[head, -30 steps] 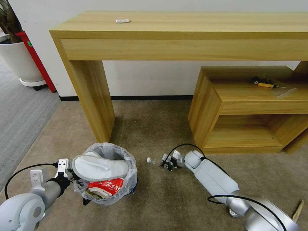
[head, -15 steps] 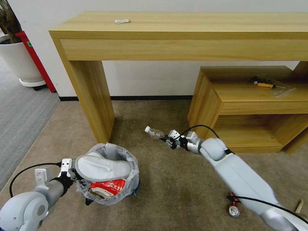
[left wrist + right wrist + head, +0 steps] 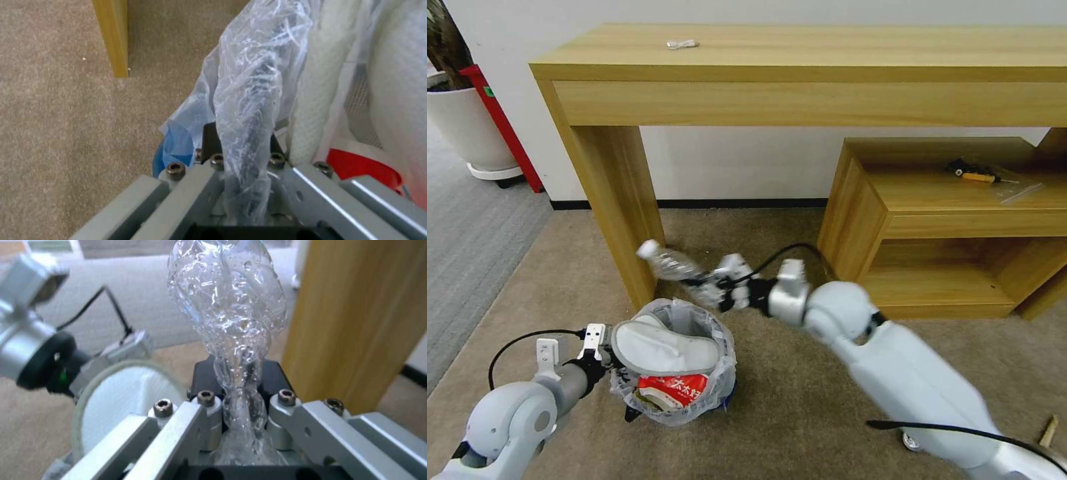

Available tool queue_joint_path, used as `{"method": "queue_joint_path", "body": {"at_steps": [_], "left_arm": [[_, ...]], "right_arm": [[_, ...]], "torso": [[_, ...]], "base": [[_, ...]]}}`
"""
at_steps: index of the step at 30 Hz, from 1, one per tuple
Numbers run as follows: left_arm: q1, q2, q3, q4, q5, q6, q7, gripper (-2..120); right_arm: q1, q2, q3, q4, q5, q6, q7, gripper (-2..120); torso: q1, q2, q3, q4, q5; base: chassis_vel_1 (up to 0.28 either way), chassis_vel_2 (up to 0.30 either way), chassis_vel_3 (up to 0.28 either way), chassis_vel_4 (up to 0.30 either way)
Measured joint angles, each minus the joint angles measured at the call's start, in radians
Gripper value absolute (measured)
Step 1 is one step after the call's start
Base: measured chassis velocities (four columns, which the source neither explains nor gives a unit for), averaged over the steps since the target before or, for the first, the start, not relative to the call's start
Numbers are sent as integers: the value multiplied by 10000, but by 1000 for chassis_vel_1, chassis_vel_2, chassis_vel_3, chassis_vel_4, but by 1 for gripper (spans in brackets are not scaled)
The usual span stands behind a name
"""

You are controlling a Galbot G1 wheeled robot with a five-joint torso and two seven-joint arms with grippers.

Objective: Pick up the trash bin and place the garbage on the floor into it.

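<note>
So the trash bin (image 3: pixel 677 393) sits on the beige carpet floor (image 3: pixel 774 413) near the robot, a bit left of centre, just in front of the desk leg (image 3: pixel 620 207). Its crinkly plastic bag (image 3: pixel 720 373) spills over the rim, and it's already pretty stuffed: a white slipper (image 3: pixel 664 347) lies flat across the top and a red wrapper (image 3: pixel 674 387) shows underneath it. The left gripper (image 3: pixel 602 348) is at the bin's left edge, and in the left wrist view its fingers (image 3: pixel 213 143) are pinched tight on the rim with the bag bunched up between them, so it's got a firm hold of the bin (image 3: pixel 178 153). Above and just behind the bin, the right gripper (image 3: pixel 710 287) is up in the air, clamped on the squashed end of a clear bottle (image 3: pixel 670 263). The bottle pokes out to the left with its cap end toward the desk leg, tilted slightly up. In the right wrist view the bottle (image 3: pixel 231 316) is crushed flat where the jaws squeeze it, and the slipper (image 3: pixel 129 400) sits below it. Further out, a wooden stick (image 3: pixel 1048 430) lies on the carpet at the far right edge, near the robot. The low shelf (image 3: pixel 947 220) stands to the right under the long desk (image 3: pixel 800 73), with a small black-and-yellow tool (image 3: pixel 974 172) on top.
</note>
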Motion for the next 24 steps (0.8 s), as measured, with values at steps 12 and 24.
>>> {"method": "queue_joint_path", "body": {"at_steps": [12,24], "left_arm": [[-149,444,50,136,-386,0,-86,0],[8,398,-411,114,-456,2,-26,0]], "right_arm": [[-193,409,-1143,-1119,-1063,259,242,8],[-188,305,-1527,-1241,-1047,334,702,38]], "torso": [[3,0,1,-2,2],[2,0,1,0,1]], "base": [[0,0,0,0],[0,0,0,0]]}}
